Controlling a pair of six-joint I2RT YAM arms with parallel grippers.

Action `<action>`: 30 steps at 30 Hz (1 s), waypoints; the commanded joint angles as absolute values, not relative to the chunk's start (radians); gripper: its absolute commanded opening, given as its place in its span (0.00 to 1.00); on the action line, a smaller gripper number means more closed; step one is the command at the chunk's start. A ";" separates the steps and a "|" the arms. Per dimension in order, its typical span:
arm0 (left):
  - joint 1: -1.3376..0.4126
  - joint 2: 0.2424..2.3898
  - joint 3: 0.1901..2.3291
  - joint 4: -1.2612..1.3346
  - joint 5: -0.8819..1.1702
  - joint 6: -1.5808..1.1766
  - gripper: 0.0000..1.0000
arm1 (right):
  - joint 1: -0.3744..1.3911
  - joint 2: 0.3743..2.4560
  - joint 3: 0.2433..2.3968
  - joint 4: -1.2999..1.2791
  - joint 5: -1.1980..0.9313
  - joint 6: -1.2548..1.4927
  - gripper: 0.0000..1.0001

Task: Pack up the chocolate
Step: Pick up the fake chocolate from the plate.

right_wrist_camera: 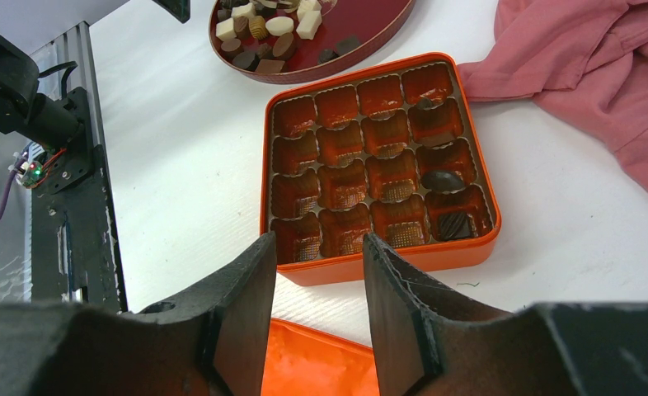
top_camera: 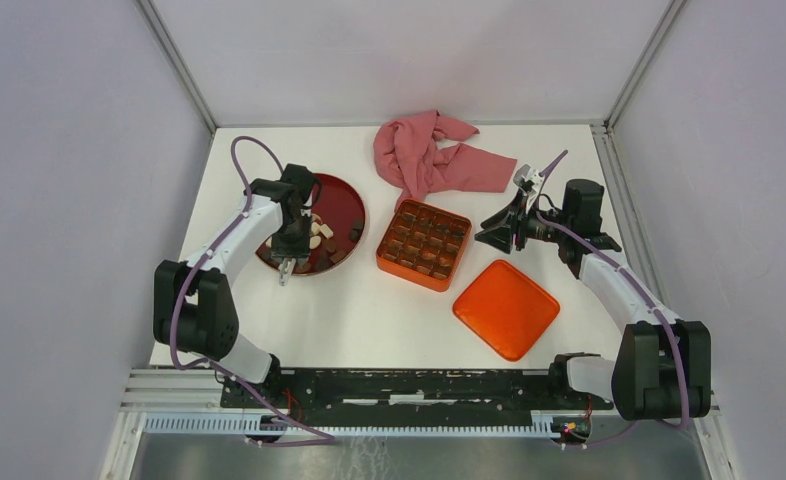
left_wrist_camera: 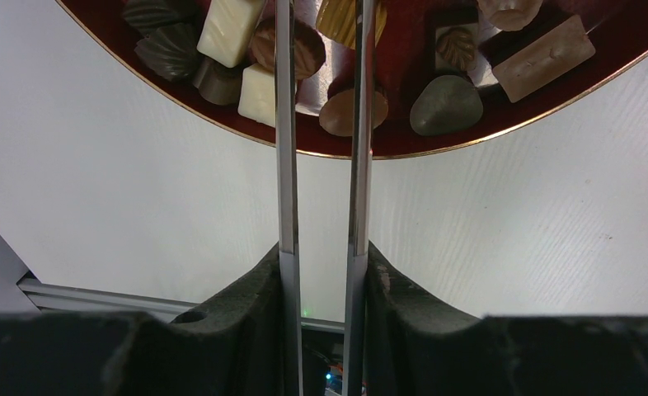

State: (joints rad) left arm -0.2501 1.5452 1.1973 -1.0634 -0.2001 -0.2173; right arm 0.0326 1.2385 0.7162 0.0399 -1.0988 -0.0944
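Note:
The chocolate (left_wrist_camera: 446, 106) lies as several small dark, tan and cream pieces on the round dark-red plate (left_wrist_camera: 403, 144), at the left in the top view (top_camera: 354, 205). My left gripper (top_camera: 286, 270) hangs over the plate's near side. Its thin metal fingers (left_wrist_camera: 284, 124) stand a narrow gap apart, with a gold ridged piece (left_wrist_camera: 335, 21) seen between them; the tips run off the top edge. The orange gridded tin (top_camera: 424, 245) holds four dark pieces (right_wrist_camera: 440, 179) along its back side. My right gripper (top_camera: 484, 235) hovers open and holds nothing, just right of the tin (right_wrist_camera: 387, 260).
The orange lid (top_camera: 506, 308) lies flat in front of the tin, under my right gripper. A crumpled pink cloth (top_camera: 434, 155) sits behind the tin at the back. White walls close in the table, and a black rail (right_wrist_camera: 65, 206) runs along its near edge.

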 commanded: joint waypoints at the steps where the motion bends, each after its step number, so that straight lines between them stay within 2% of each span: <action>1: -0.245 1.550 1.201 -1.044 -0.193 -0.188 0.40 | 0.036 1.229 0.750 0.061 -1.115 -0.095 0.49; 8: -0.246 1.560 1.201 -1.043 -0.192 -0.188 0.41 | 0.035 1.227 0.750 0.063 -1.115 -0.096 0.49; 11: -0.246 1.559 1.201 -1.043 -0.189 -0.187 0.37 | 0.035 1.227 0.750 0.063 -1.114 -0.095 0.49; 13: -0.245 1.560 1.201 -1.044 -0.189 -0.187 0.30 | 0.036 1.227 0.750 0.063 -1.115 -0.096 0.49; 15: -0.246 1.553 1.200 -1.042 -0.194 -0.187 0.10 | 0.035 1.227 0.750 0.062 -1.115 -0.096 0.49; 16: -0.246 1.547 1.196 -1.038 -0.196 -0.187 0.03 | 0.035 1.227 0.750 0.062 -1.115 -0.095 0.49; 30: -0.246 1.396 1.182 -1.001 -0.171 -0.208 0.02 | 0.035 1.224 0.747 0.064 -1.113 -0.094 0.49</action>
